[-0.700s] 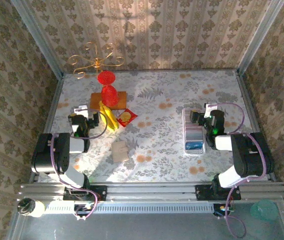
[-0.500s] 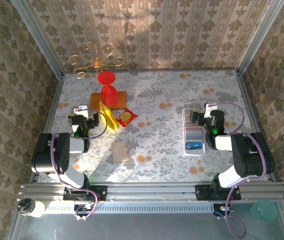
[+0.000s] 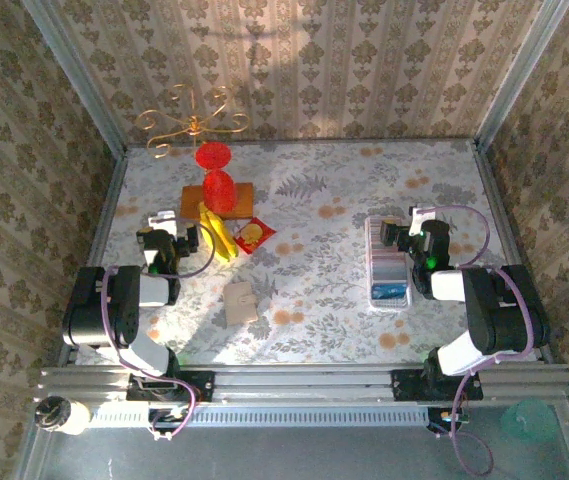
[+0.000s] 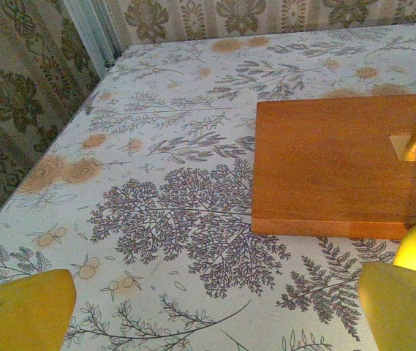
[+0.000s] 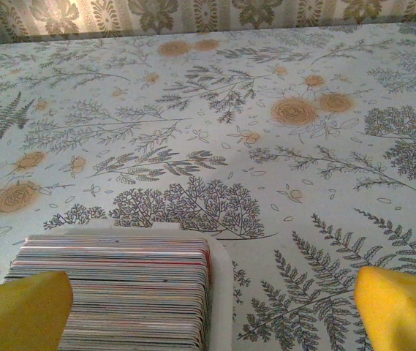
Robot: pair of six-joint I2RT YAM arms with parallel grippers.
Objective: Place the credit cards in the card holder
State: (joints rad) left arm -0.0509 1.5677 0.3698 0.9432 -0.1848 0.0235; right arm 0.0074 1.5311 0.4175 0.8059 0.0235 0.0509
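Tan and roughly square, the card holder (image 3: 241, 301) lies on the left half of the floral counter (image 3: 334, 200). It is well apart from the credit cards (image 5: 116, 300), which stand packed on edge in a whitish tray (image 5: 221, 292) at the right. The left jaws and the right jaws stand wide apart, gripping nothing.

The middle of the flower-printed tabletop (image 3: 324, 270) lies bare from six to twelve o'clock. It forms a wide lane between the small tan folding leather wallet (image 3: 241, 301) at seven and the long whitish ribbed tray (image 3: 370, 245) of thin plastic cards (image 3: 389, 270) at three. At ten o'clock a cluster blocks passage: a flat wooden base (image 3: 242, 195) with a gold wire stand (image 3: 192, 122), a yellow banana (image 3: 220, 236) and a red-and-yellow snack packet (image 3: 254, 235). Ahead of the spread-fingered left gripper (image 4: 211, 314), that base sits at two o'clock; eleven is bare.
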